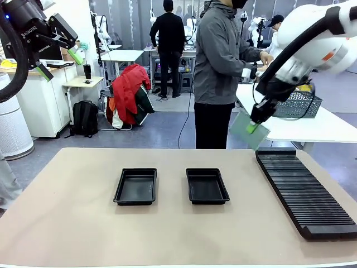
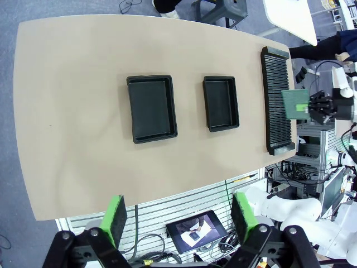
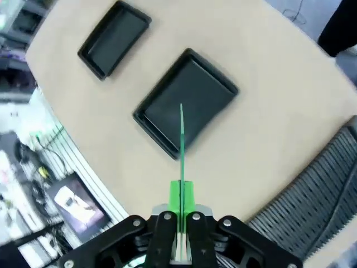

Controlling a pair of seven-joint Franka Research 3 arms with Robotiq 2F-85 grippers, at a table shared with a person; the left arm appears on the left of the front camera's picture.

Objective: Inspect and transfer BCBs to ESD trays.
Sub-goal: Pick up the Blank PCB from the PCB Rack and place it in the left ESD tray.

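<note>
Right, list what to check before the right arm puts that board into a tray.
1. Grip: right gripper is shut on the BCB, which it holds by one edge. Ok.
2. Board over a tray: it hangs near the far end of the rack. Not ok.
3. Tray nearer the rack empty: ok.
4. Other tray empty: ok.
5. Left gripper out of the way: open, raised high off to the side. Ok.
6. Person off the table: standing beyond it, turned to another table. Ok.
</note>
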